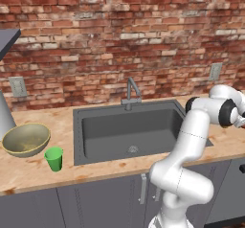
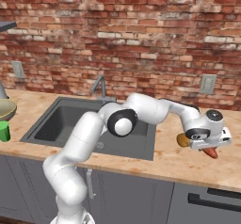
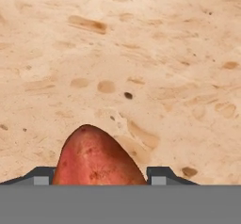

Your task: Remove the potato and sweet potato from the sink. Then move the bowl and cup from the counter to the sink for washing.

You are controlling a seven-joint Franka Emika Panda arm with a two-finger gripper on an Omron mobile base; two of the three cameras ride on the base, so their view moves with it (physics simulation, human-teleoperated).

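Wooden bench (image 1: 38, 172), pale and speckled, ran beneath a red brick wall (image 1: 119, 35) in the left base view. Dark grey sink (image 1: 95, 148) was set into it, basin bare, with a grey metal tap (image 1: 131, 92) at the back rim. Olive-yellow bowl (image 1: 26, 139) stood on the bench left of the sink, tilted slightly; bright green cup (image 1: 54, 158) stood upright just in front of it and to its right, near the sink's left edge. White arm (image 1: 191, 145) rose at lower right and reached off toward the right edge.

Right base view: the sink (image 2: 136, 150) lay left of centre, with the arm (image 2: 141, 110) bent across it to the bench (image 2: 188, 164) on the right. The hand (image 2: 207, 147) hung low over the bench, right of the sink. Sweet potato (image 2: 212, 153), orange-red, showed under the hand, its tip sticking out to the right. Potato (image 2: 182, 140), golden-brown, sat just left of the hand, on the bench. The cup (image 2: 4, 131) and the edge of the bowl (image 2: 6, 109) showed at the far left.

Hand view: the sweet potato (image 3: 96, 159) sat between the two dark fingertips (image 3: 162, 174), over the bench (image 3: 141, 53). The fingers stood partly apart at its sides; whether they gripped it could not be told.
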